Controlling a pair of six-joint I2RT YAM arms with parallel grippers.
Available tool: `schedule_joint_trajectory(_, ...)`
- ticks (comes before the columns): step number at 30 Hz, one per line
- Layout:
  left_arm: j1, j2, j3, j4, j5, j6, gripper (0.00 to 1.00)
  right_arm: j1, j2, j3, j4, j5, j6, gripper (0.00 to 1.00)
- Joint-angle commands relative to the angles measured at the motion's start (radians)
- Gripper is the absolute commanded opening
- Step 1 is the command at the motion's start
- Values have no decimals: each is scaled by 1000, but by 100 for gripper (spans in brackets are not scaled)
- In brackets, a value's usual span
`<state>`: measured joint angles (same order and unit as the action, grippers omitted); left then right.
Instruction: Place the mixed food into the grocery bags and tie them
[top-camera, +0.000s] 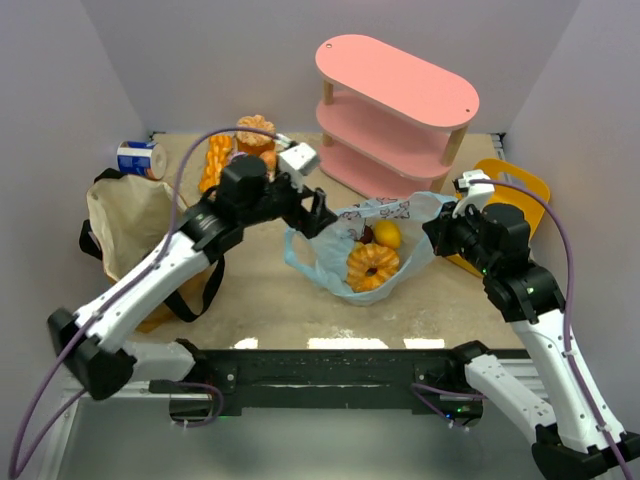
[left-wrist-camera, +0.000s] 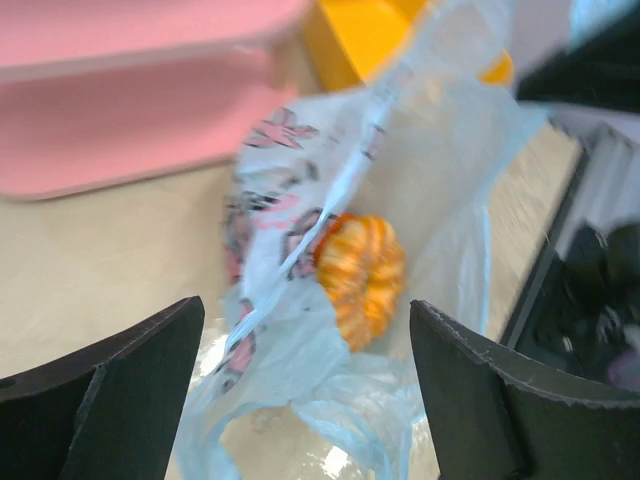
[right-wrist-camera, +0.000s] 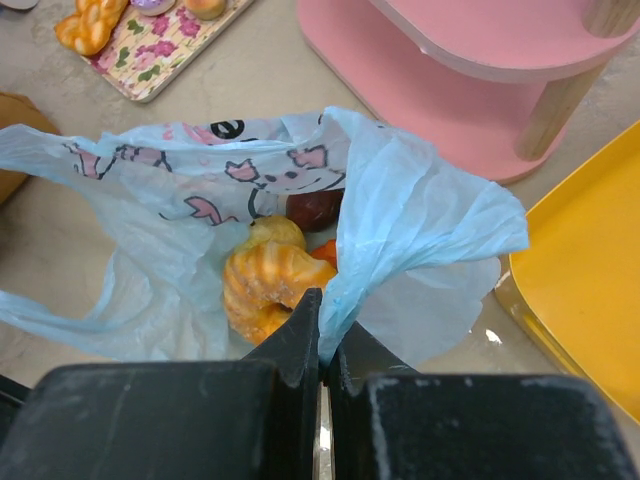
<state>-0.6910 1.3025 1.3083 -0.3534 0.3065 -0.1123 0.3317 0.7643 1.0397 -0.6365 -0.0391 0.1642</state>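
Note:
The light-blue plastic bag (top-camera: 338, 243) lies open mid-table. Inside it are a golden ring doughnut (top-camera: 372, 266), a yellow fruit (top-camera: 387, 234) and a dark red fruit (right-wrist-camera: 315, 208). My left gripper (top-camera: 321, 215) is open and empty, just above the bag's left edge; its wrist view shows the bag's film (left-wrist-camera: 300, 335) and the doughnut (left-wrist-camera: 362, 275) between the spread fingers. My right gripper (top-camera: 437, 233) is shut on the bag's right edge (right-wrist-camera: 420, 200), pinching the film and holding it up. The tan tote (top-camera: 130, 225) stands at the far left.
A pink three-tier shelf (top-camera: 395, 105) stands behind the bag. A yellow basket (top-camera: 522, 185) is at the right. A blue-and-white can (top-camera: 138, 158) is behind the tote. A flowered tray (right-wrist-camera: 150, 40) holds the braided bread (top-camera: 214, 160) and the cupcake (top-camera: 256, 133).

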Motion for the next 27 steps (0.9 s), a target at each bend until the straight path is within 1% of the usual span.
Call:
schedule_joint_trajectory(1, 37, -193, -133, -73, -267, -216, 91, -3, -11, 16, 12, 10, 8, 0)
schedule_joint_trajectory(3, 42, -236, -208, -84, -221, -295, 91, -3, -14, 11, 14, 8, 8, 0)
schedule_joint_trajectory(4, 41, -279, -236, -84, -175, -317, 91, -3, -14, 11, 17, 10, 8, 0)
schedule_joint_trajectory(9, 41, -402, -410, -70, -123, -440, 92, -3, -16, 5, 24, -2, 12, 0)
schedule_joint_trajectory(10, 41, -431, -440, -33, -72, -455, 92, -5, -14, 3, 29, -1, 12, 0)
schedule_joint_trajectory(13, 38, -454, -526, 55, 34, -510, 92, -5, -13, 2, 28, 1, 14, 0)
schedule_joint_trajectory(15, 38, -450, -552, 76, 42, -523, 92, -5, -13, 3, 31, -1, 14, 0)
schedule_joint_trajectory(18, 38, -437, -609, 187, 80, -550, 91, -3, -13, 2, 31, -2, 15, 0)
schedule_joint_trajectory(19, 38, -427, -641, 268, 104, -561, 88, -3, -13, 5, 31, 1, 14, 0)
schedule_joint_trajectory(20, 38, -416, -652, 309, 120, -569, 85, -2, -14, 5, 29, 1, 15, 0)
schedule_joint_trajectory(23, 38, -367, -669, 439, 163, -592, 60, -5, -13, 14, 26, 4, 15, 0)
schedule_joint_trajectory(24, 36, -356, -669, 494, 167, -599, 44, -3, -11, 19, 26, 4, 11, 0)
schedule_joint_trajectory(25, 38, -341, -661, 514, 177, -598, 36, -5, -5, 34, 24, 4, 6, 0)
schedule_joint_trajectory(26, 38, -336, -617, 522, 174, -580, 28, -3, 3, 49, 23, 11, -2, 0)
schedule_joint_trajectory(27, 41, -330, -582, 502, 163, -555, 15, -3, 19, 69, 15, 19, -20, 0)
